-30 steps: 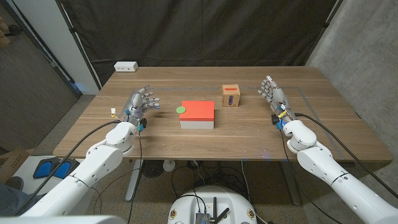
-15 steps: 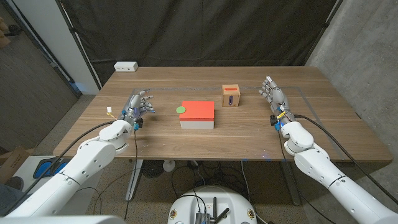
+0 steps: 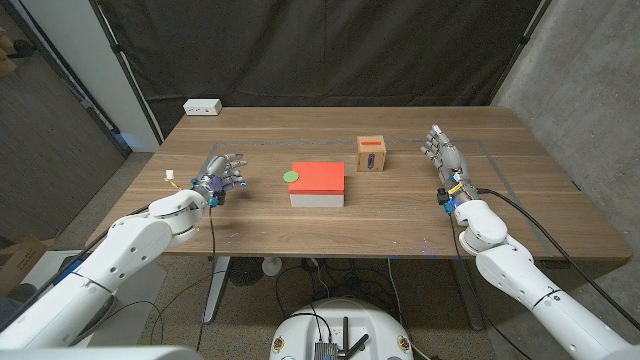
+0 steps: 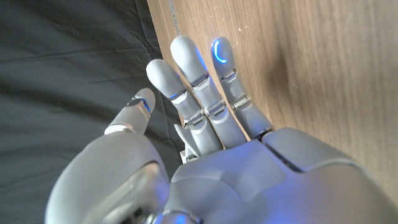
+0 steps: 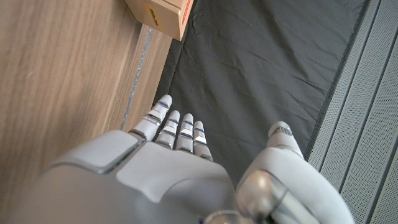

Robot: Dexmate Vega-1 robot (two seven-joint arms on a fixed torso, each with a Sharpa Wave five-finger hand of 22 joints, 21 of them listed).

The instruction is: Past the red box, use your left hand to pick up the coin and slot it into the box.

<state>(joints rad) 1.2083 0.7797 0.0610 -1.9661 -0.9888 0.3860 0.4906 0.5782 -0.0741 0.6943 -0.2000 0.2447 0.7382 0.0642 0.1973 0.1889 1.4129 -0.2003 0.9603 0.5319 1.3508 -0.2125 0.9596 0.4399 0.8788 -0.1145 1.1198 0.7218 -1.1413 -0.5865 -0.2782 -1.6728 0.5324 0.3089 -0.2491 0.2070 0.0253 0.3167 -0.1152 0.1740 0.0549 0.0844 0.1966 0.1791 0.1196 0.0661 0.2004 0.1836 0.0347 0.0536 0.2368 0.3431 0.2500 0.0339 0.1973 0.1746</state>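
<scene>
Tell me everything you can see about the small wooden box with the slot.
The wooden box is a small cube of light brown wood, standing upright on the table past and to the right of the red box. Its top has a red stripe. The side facing the robot carries a purple patch with a dark slot. Nothing touches it: both hands are apart from it, and the green coin lies off by the red box's left side. In the right wrist view its corner shows beyond the right hand.
</scene>
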